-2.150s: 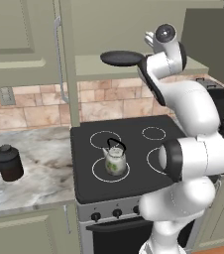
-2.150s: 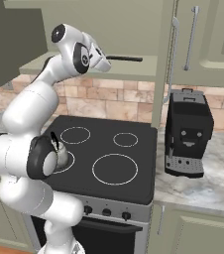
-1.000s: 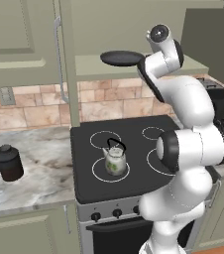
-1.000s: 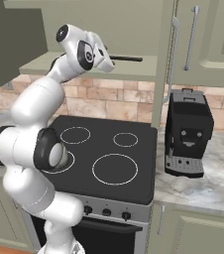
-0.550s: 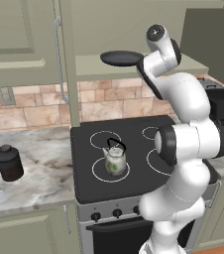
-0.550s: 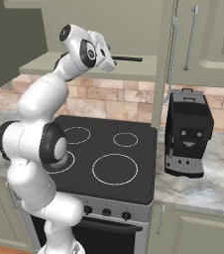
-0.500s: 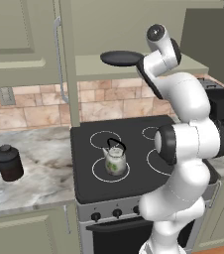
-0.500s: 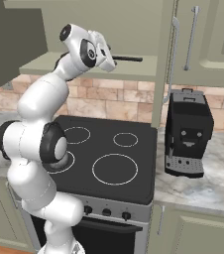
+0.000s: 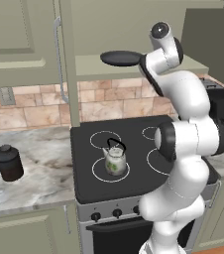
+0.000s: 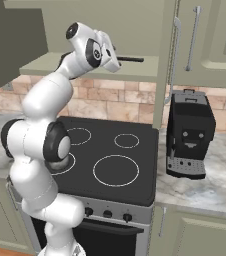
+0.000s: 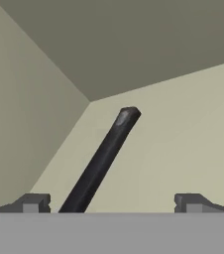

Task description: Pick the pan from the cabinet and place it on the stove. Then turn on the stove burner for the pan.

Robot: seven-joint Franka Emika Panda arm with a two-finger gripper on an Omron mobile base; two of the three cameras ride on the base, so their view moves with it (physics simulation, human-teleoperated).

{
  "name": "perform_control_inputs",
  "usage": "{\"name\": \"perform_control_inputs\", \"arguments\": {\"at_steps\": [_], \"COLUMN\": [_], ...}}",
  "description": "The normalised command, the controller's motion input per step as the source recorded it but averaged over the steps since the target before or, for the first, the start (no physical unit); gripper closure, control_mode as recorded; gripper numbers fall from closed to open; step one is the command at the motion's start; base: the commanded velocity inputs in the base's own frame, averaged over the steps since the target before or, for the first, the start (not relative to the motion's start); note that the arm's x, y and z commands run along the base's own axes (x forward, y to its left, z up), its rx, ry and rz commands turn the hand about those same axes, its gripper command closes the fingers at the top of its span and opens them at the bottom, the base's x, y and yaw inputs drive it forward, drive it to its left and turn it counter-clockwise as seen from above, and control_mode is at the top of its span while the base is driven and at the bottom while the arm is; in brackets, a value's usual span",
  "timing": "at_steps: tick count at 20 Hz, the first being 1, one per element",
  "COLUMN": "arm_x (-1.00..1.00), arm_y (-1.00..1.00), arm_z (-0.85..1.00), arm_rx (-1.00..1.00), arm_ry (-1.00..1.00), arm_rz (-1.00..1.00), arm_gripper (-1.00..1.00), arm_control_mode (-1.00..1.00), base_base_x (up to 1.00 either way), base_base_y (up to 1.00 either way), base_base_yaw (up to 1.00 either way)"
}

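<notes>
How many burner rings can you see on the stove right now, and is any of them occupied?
4. Far left ring and far right ring are bare; the large near right ring is bare. The kettle sits on the near left ring.

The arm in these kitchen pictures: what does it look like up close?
The arm is glossy white, built of rounded, bulging segments joined by dark grey-black rings. No cables show. Its end effector ends in two small dark grey, blocky fingertips.
</notes>
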Motion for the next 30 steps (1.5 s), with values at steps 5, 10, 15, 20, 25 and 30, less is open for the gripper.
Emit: {"name": "perform_control_inputs", "arguments": {"at_steps": [5, 10, 15, 20, 25, 30], "arm_x": [0.11, 0.2, 0.24, 0.24, 0.18, 0.1], "arm_y": [-0.09, 0.0, 0.0, 0.0, 0.0, 0.0], "arm_z": [0.0, 0.0, 0.0, -0.06, -0.09, -0.09], "arm_rx": [0.05, 0.05, 0.02, 0.0, 0.0, 0.0], "arm_ry": [0.03, 0.03, 0.02, 0.01, 0.01, 0.02], "arm_rz": [0.0, -0.03, -0.04, -0.04, -0.04, -0.03], "arm_gripper": [-1.0, -1.0, -1.0, -1.0, -1.0, -1.0], "arm_control_mode": [-1.0, -1.0, -1.0, -1.0, -1.0, -1.0], "base_base_x": [0.0, 0.0, 0.0, 0.0, 0.0, 0.0], "base_base_y": [0.0, 0.0, 0.0, 0.0, 0.0, 0.0], "base_base_yaw": [0.0, 0.0, 0.0, 0.0, 0.0, 0.0]}}
